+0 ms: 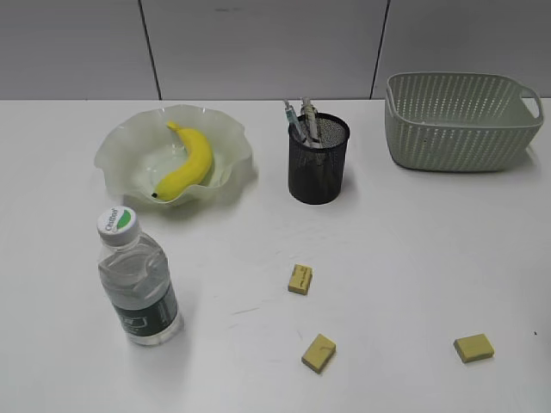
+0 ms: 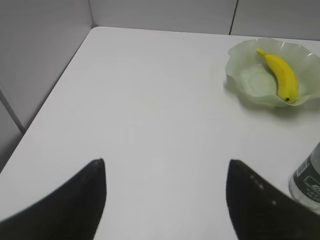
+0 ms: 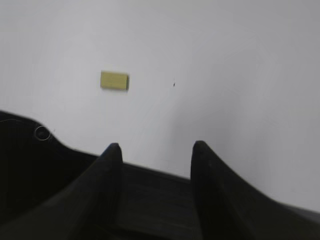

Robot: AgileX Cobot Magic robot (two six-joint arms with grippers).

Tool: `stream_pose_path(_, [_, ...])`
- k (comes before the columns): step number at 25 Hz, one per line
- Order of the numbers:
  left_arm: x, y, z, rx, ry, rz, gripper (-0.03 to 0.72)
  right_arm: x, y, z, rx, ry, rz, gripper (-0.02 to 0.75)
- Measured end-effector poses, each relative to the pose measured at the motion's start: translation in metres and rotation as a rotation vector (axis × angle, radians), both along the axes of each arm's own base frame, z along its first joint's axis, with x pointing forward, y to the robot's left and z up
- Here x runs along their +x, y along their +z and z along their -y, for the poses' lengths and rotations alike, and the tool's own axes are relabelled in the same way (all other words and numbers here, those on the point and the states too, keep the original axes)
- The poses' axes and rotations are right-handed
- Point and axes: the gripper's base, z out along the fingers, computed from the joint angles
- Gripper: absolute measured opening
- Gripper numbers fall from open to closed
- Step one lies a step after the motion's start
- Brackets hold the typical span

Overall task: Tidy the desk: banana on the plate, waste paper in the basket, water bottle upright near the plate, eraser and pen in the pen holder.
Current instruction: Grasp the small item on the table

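In the exterior view we see the whole white desk (image 1: pixel 405 258): the banana (image 1: pixel 188 162) lies in the translucent pale green, ruffled-rim plate (image 1: pixel 120 146) at upper left, the clear water bottle (image 1: pixel 138 284) with dark green label stands upright at lower left, just below the plate, and the black mesh pen holder (image 1: pixel 318 163) at upper centre holds pens (image 1: pixel 301 119). The lattice-woven grey-green basket (image 1: pixel 461 120) sits at upper right. Three small yellow rectangular erasers (image 1: pixel 300 279) lie on the bare desk at lower centre and lower right. Neither arm appears there. In the left wrist view we see the left gripper (image 2: pixel 165 197) spread wide and empty at the bottom edge, the plate and banana at upper right. In the right wrist view the right gripper (image 3: pixel 156 165) stands parted, holding nothing, with one eraser (image 3: pixel 114 80) at upper left.
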Motion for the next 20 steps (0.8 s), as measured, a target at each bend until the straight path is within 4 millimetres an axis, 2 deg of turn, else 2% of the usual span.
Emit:
stream_pose_path(3, [0.005, 0.001, 0.001, 0.007, -0.003, -0.028, 0.559, -0.057, 0.003, 0.024, 0.062, -0.025, 0.012, 0.364])
stream_pose_path(5, [0.011, 0.001, 0.002, 0.017, -0.009, -0.057, 0.549, -0.088, -0.002, 0.035, 0.117, -0.028, 0.047, 0.363])
stream_pose_path(9, [0.028, 0.013, 0.009, 0.054, -0.078, -0.038, 0.492, -0.132, -0.012, 0.054, 0.244, -0.011, 0.259, 0.349])
stream_pose_path(14, [0.073, 0.038, 0.031, 0.008, -0.237, 0.077, 0.427, -0.16, -0.014, 0.066, 0.371, 0.012, 0.507, 0.34])
stream_pose_path(18, [0.129, 0.052, 0.057, -0.014, -0.441, 0.035, 0.418, -0.166, -0.014, 0.069, 0.395, 0.016, 0.558, 0.315])
stream_pose_path(20, [0.162, 0.057, 0.079, -0.033, -0.58, 0.007, 0.415, -0.166, -0.014, 0.069, 0.395, 0.016, 0.559, 0.297])
